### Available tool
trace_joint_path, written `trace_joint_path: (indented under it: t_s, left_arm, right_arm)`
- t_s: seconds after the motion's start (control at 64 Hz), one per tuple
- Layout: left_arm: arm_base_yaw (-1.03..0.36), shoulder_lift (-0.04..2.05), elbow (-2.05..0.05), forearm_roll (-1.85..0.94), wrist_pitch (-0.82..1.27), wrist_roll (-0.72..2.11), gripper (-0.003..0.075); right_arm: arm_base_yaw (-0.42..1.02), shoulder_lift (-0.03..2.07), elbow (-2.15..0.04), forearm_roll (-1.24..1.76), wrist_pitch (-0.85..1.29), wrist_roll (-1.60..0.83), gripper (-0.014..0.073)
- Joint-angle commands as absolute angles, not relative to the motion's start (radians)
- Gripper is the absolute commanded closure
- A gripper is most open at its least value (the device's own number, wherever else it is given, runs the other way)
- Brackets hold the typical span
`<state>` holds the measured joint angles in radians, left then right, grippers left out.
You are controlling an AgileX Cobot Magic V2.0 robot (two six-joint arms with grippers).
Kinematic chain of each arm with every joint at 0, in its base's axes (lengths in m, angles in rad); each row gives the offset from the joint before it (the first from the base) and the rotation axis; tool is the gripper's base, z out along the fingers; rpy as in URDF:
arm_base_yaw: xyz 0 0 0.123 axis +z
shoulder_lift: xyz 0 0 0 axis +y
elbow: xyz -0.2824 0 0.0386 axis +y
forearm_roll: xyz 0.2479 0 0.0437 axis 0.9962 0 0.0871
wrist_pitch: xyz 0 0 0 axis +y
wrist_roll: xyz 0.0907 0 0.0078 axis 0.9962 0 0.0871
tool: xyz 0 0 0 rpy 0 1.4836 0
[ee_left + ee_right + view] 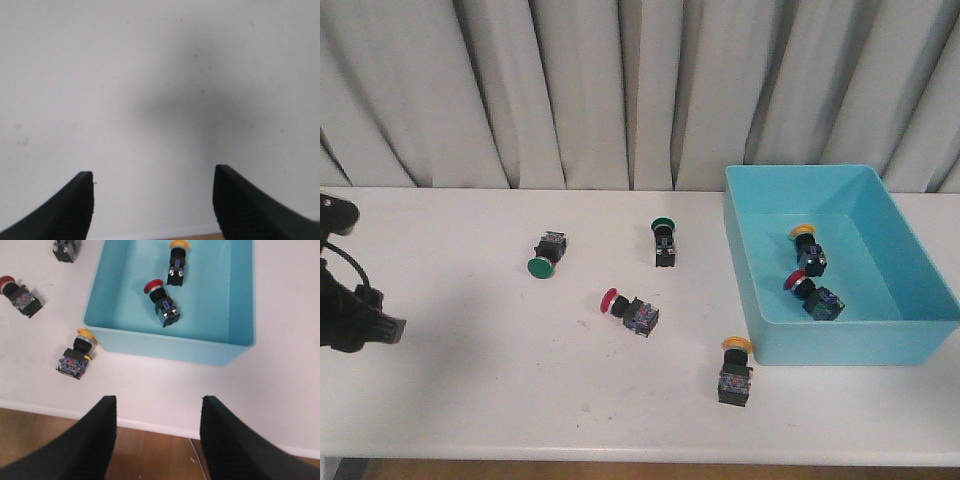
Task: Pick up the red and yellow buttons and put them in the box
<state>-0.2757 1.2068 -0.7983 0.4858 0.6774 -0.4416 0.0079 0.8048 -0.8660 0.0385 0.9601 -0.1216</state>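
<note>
A red button (628,309) (19,294) lies on its side mid-table. A yellow button (735,368) (76,354) sits just outside the front left corner of the turquoise box (840,340) (165,347). Inside the box lie another yellow button (808,248) (176,262) and another red button (813,293) (162,302). My left gripper (152,175) is open over bare white table near the left edge, holding nothing. My right gripper (159,400) is open and empty, hanging over the table's front edge on the near side of the box. It is out of the front view.
Two green-capped switches (547,255) (664,241) lie on the table behind the red button. The left arm (345,310) shows at the left edge. A grey curtain (620,90) hangs behind the table. Wooden floor (155,455) shows past the table's front edge.
</note>
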Motion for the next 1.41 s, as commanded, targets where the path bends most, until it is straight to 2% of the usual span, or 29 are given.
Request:
trace_joint_path:
  t_s: [0.0, 0.266, 0.391, 0.469, 0.735, 0.875, 1.391]
  left_arm:
    - [-0.277, 1.124, -0.831, 0.518, 0.578, -0.495, 0.0235]
    - [-0.277, 1.04, -0.831, 0.518, 0.536, -0.465, 0.0237]
    - [-0.277, 1.042, -0.831, 0.518, 0.541, -0.46, 0.0281]
    - [-0.277, 1.042, -0.83, 0.518, 0.542, -0.46, 0.0341]
    - [-0.277, 1.042, -0.83, 0.518, 0.542, -0.46, 0.0617]
    - [-0.277, 1.042, -0.83, 0.518, 0.542, -0.46, 0.0727]
    - [-0.277, 1.042, -0.83, 0.518, 0.548, -0.46, 0.0727]
  right_arm:
    - [0.004, 0.751, -0.841, 0.036, 0.831, -0.125, 0.021]
    - [0.004, 0.712, -0.777, 0.035, 0.774, -0.125, 0.021]
    - [0.004, 0.711, -0.777, 0.035, 0.774, -0.125, 0.0235]
    - [0.004, 0.711, -0.777, 0.036, 0.776, -0.125, 0.0284]
    - [0.004, 0.711, -0.777, 0.038, 0.779, -0.125, 0.0498]
    - [0.004, 0.711, -0.777, 0.038, 0.779, -0.125, 0.0592]
    - [0.004, 0.711, -0.777, 0.039, 0.828, -0.122, 0.06]
